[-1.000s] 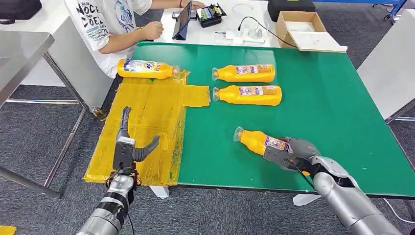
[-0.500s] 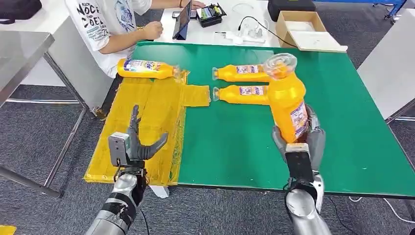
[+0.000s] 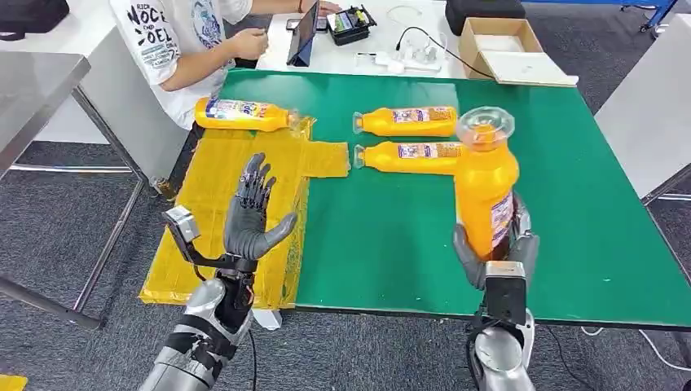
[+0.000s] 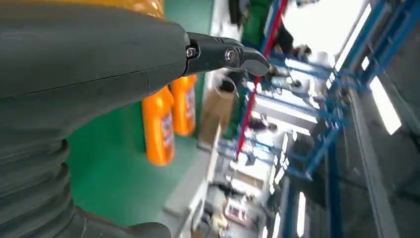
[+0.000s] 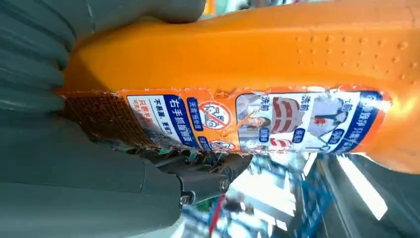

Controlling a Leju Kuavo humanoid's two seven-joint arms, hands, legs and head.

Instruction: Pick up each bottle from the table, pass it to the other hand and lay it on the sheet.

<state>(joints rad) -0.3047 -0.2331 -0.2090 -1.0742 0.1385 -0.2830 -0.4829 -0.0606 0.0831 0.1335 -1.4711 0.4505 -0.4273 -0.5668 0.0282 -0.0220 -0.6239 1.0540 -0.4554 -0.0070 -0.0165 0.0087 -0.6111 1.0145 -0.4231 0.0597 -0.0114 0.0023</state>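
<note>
My right hand point(image 3: 495, 251) grips an orange bottle point(image 3: 484, 189) by its base and holds it upright above the green table point(image 3: 383, 236), clear cap toward the camera. Its label point(image 5: 257, 121) is close in the right wrist view. My left hand point(image 3: 254, 213) is raised over the yellow sheet point(image 3: 236, 204), palm turned toward the bottle, fingers spread and holding nothing. One orange bottle point(image 3: 243, 114) lies at the sheet's far edge. Two more orange bottles point(image 3: 407, 121) point(image 3: 411, 156) lie side by side on the green table; they also appear as two bottles point(image 4: 166, 121) in the left wrist view.
A person in a white printed shirt point(image 3: 175, 45) sits at the far left corner by a white table point(image 3: 358, 45) with a tablet, cables and an open cardboard box point(image 3: 507, 50). A grey table point(image 3: 37, 90) stands to the left.
My left hand has risen from low at the sheet's near edge and turned palm-in with fingers spread. My right hand lifted the bottle off the table and stood it upright.
</note>
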